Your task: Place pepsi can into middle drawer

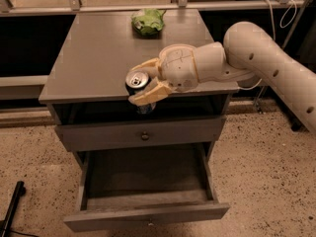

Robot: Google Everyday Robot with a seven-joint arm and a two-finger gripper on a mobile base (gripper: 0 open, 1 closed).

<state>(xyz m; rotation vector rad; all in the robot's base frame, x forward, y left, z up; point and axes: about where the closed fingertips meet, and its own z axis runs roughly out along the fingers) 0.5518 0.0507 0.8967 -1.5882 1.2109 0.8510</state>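
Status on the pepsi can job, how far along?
Done: the middle drawer is pulled open, and the gripper is shut on the pepsi can. In hand: the can hangs just past the front edge of the cabinet top, above the upper drawer. Left: lower it into the open drawer and let go.

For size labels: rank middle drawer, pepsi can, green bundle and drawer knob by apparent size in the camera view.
1. middle drawer
2-3. green bundle and pepsi can look alike, order unsure; the pincer grips the can at the tabletop front edge
4. drawer knob
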